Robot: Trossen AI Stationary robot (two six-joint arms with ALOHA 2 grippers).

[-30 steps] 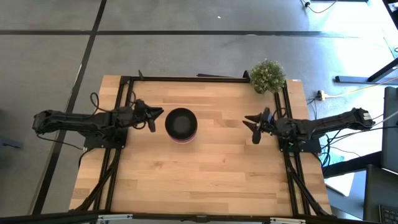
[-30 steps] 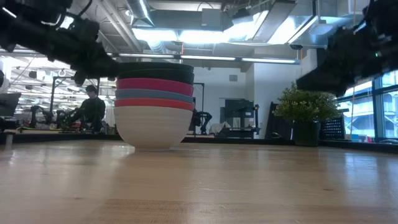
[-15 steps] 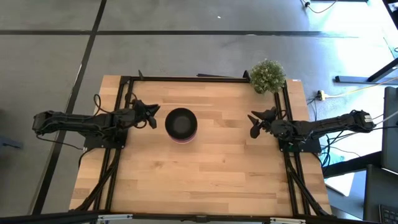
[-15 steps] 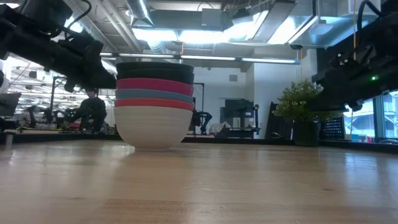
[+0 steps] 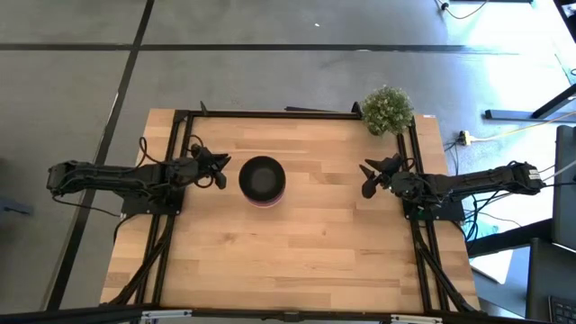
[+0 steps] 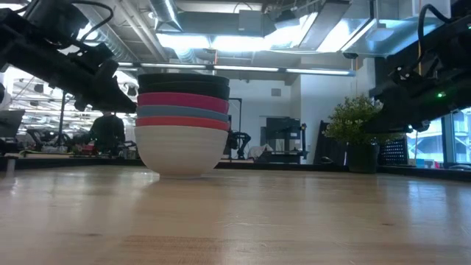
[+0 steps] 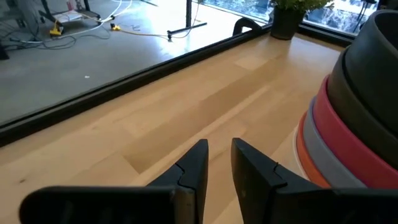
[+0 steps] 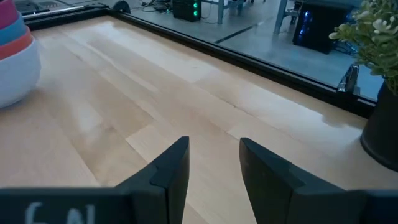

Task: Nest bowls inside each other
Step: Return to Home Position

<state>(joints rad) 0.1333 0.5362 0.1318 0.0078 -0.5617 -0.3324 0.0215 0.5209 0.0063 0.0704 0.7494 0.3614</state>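
The bowls stand nested in one stack [image 5: 262, 180] on the wooden table, a little left of its middle. In the low view the white bowl [image 6: 181, 149] is at the bottom with its base on the table. Above it show the rims of the red [image 6: 182, 122], blue [image 6: 182, 112] and magenta-pink [image 6: 182, 101] bowls, with black [image 6: 183, 84] on top. My left gripper [image 5: 220, 171] is just left of the stack, narrowly open and empty; its wrist view [image 7: 219, 158] shows the stack [image 7: 354, 118] close by. My right gripper [image 5: 365, 179] is open and empty near the table's right edge, as its wrist view [image 8: 213, 155] also shows.
A small green potted plant [image 5: 387, 110] stands at the table's far right corner and also shows in the right wrist view [image 8: 380, 74]. Bare wood [image 5: 288, 252] lies on the near side of the table and between the stack and my right gripper.
My left gripper has drawn back a little from the stack toward the table's left edge. My right gripper has drawn back toward the table's right edge. The stack of bowls has stayed where it was.
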